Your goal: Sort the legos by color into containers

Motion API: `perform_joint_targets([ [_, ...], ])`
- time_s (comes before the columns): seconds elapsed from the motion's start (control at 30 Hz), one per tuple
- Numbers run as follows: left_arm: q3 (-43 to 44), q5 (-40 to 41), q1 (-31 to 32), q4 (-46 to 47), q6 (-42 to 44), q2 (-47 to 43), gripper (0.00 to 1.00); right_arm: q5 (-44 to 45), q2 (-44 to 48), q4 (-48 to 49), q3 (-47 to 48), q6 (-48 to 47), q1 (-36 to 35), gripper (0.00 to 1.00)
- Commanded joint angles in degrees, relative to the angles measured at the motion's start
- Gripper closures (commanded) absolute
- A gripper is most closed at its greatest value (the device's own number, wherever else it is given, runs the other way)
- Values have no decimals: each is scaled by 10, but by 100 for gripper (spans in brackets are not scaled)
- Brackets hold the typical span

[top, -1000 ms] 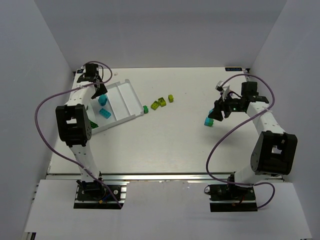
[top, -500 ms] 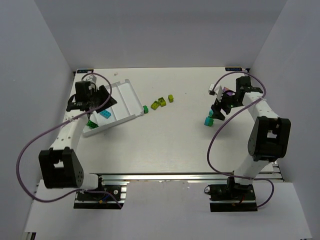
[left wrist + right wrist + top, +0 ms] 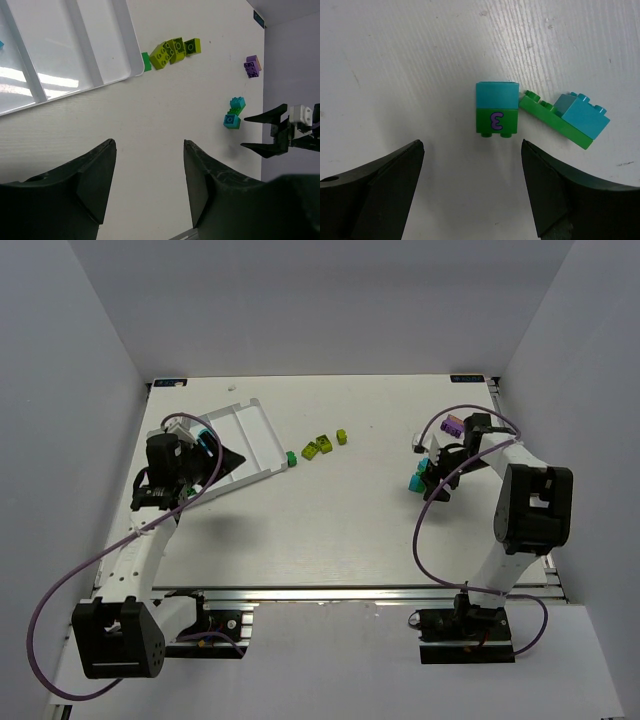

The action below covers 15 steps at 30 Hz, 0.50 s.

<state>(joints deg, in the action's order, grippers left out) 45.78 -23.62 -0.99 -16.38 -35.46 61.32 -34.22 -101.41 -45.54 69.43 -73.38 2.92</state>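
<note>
Right end effector point(image 3: 471, 150): jaws spread wide, empty, hanging over the cyan-on-green brick stack point(image 3: 496, 115) on the counter point(image 3: 330, 520).
Left end effector point(image 3: 149, 150): open, nothing in it, beside the tray point(image 3: 245, 435).
Legos: that stack sits far right, well apart from the tray. The yellow-green bricks point(image 3: 172, 50) lie near its corner.
Doing it well: I'd centre on the stack, drop straight down and pinch its flat sides, clear of the green plate point(image 3: 555, 122) just beside it.

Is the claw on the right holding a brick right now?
No, the right gripper stands open and empty, and the cyan-and-green brick lies free on the table just ahead of it.
</note>
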Motion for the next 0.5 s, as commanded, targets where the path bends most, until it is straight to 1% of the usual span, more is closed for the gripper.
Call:
perform_joint_targets([
  [0.0, 1, -9, 1, 17, -14, -20, 34, 11, -14, 52, -10, 26, 2, 17],
  [0.07, 4, -7, 1, 14, -13, -22, 34, 13, -22, 83, -11, 46, 1, 17],
  [0.2, -3, -9, 0, 23, -23, -24, 34, 9, -46, 88, 5, 51, -1, 18],
  [0.47, -14, -17, 0, 43, -45, -30, 33, -6, -69, 115, 6, 44, -13, 22],
])
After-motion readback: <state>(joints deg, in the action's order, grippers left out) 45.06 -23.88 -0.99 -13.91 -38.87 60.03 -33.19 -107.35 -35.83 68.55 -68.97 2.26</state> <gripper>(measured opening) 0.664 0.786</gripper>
